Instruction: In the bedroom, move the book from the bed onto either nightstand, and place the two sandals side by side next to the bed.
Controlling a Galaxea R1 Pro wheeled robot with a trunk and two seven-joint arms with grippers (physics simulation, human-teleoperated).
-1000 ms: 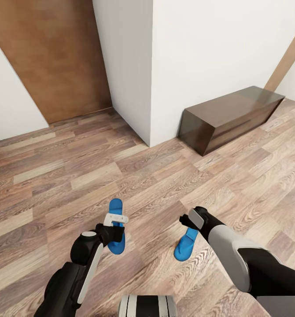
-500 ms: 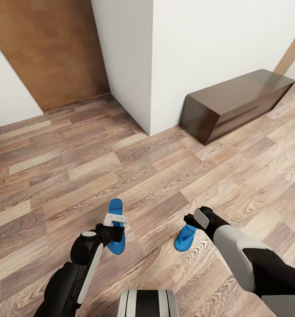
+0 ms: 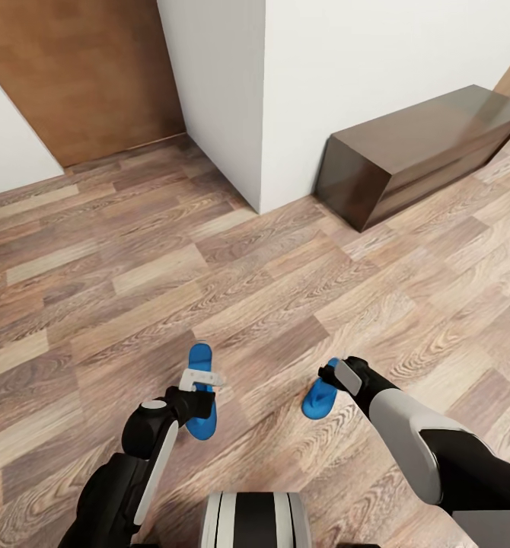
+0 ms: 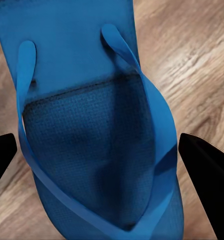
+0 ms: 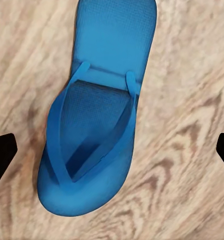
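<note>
Left gripper (image 4: 99,155) holds sandal (image 4: 91,125), jaws closed on its sides.

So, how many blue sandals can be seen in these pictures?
2. One sandal is held above the wood floor in the left gripper; the other sandal lies under the right gripper, apart from the first. Neither looks hidden beyond the arms' partial cover.

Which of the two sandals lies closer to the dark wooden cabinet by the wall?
The sandal under the right gripper, the right sandal. The left sandal, held in the left gripper, is farther from the cabinet.
</note>
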